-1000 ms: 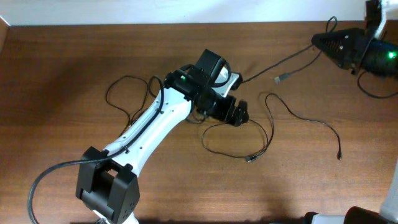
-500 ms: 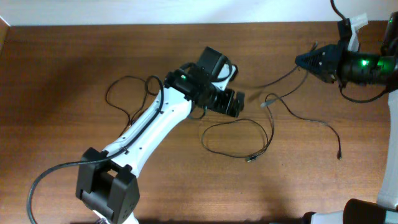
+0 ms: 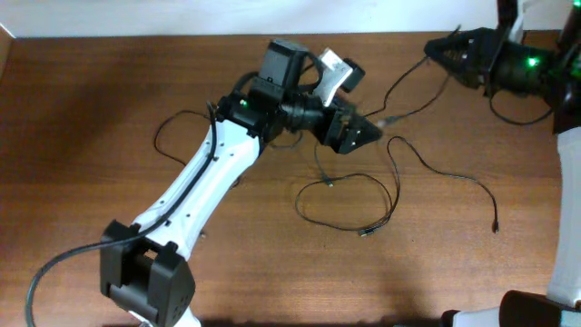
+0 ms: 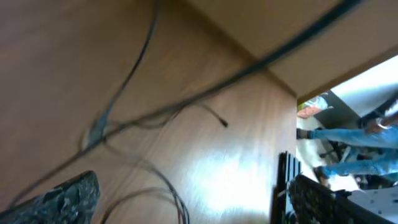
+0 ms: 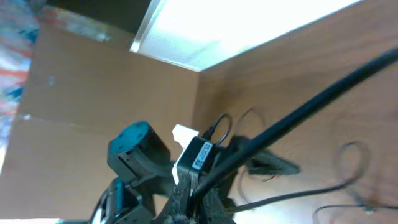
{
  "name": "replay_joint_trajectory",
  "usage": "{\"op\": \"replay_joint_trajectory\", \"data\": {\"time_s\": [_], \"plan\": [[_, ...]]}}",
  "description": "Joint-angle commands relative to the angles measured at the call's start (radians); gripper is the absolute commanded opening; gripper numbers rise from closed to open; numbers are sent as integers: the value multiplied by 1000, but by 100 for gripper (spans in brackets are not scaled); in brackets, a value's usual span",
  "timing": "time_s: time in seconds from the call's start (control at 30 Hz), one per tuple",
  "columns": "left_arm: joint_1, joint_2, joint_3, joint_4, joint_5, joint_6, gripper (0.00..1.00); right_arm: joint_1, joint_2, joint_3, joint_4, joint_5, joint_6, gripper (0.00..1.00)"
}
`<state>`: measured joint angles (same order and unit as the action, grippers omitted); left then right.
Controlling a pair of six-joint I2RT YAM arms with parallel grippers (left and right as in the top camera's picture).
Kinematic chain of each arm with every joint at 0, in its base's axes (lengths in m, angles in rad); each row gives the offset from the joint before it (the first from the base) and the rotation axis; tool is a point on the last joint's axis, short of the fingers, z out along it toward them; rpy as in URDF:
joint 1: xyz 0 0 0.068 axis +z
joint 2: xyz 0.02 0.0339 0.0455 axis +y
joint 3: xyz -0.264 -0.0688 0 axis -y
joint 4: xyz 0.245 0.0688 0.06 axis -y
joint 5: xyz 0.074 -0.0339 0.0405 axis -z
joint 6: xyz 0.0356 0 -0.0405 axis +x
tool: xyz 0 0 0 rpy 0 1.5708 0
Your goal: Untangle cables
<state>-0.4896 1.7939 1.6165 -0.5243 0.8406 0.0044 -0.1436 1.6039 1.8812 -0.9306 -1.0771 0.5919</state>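
Across the brown wood-grain table [image 3: 109, 100], the thin black cables [image 3: 397, 195] lie in slack loops and curves near its middle, small plugs at their ends; one strand rises, bent and slack, to the right pincer [image 3: 434, 50], which is clamped on it. Beside the loops, the left pincer [image 3: 363, 132] hovers; its rough-textured black fingers [image 4: 65, 198] are spread wide.

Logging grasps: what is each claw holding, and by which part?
Right claw grips a thin black cable along its cord, not at a plug. Left claw is open, holding nothing.
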Motion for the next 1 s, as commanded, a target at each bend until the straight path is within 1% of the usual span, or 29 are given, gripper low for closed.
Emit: {"op": "replay_joint_trajectory", "data": {"time_s": [0.0,0.03,0.1,0.13,0.17,0.2,0.27,0.3,0.37,0.4,0.43,0.47,0.5,0.53,0.6,0.63,0.67,0.7,0.77,0.87,0.93,0.97], "plan": [[-47,-31,19,69,-82,-43,99,48,0,22,18,-106,79,4],[-62,-31,19,97,-150,-76,99,61,0,22,32,-123,93,4],[-81,-31,19,121,-211,-100,100,80,0,22,54,-161,101,4],[-85,-31,19,124,-248,-106,76,87,0,22,56,-181,101,4],[-85,-31,19,123,-280,-109,10,93,0,22,56,-195,96,4],[-84,-31,19,117,-320,-129,0,93,0,22,56,-195,74,4],[-84,-31,19,77,-420,-169,0,90,0,21,54,-177,-5,4],[-84,-31,19,25,-472,-172,0,90,0,20,34,-149,-40,4],[-82,-31,19,-61,-564,-172,0,90,2,20,-2,-92,-43,4],[-82,-31,19,-91,-607,-172,0,90,2,20,-21,-59,-70,4],[-80,-31,19,-107,-625,-172,0,90,2,20,-47,-23,-103,6],[-76,-31,19,-114,-625,-172,0,90,2,20,-110,58,-169,28],[-69,-32,19,-113,-624,-173,0,90,3,20,-182,150,-228,68],[-61,-39,23,-113,-625,-173,0,91,5,20,-251,224,-282,80],[-43,-56,42,-112,-629,-173,0,91,5,19,-363,342,-380,94],[-37,-68,59,-113,-649,-173,0,91,6,16,-422,455,-402,100],[-29,-87,78,-113,-695,-183,0,91,6,9,-463,554,-401,99],[-21,-117,98,-111,-780,-229,0,92,6,-13,-498,631,-401,99],[-8,-166,127,-82,-859,-252,0,92,6,-72,-521,689,-401,99],[24,-270,145,28,-868,-277,0,92,8,-203,-495,694,-401,99],[48,-316,145,18,-897,-299,0,92,8,-300,-437,694,-401,99],[58,-322,145,-20,-950,-299,0,92,8,-352,-394,694,-401,99]]}}
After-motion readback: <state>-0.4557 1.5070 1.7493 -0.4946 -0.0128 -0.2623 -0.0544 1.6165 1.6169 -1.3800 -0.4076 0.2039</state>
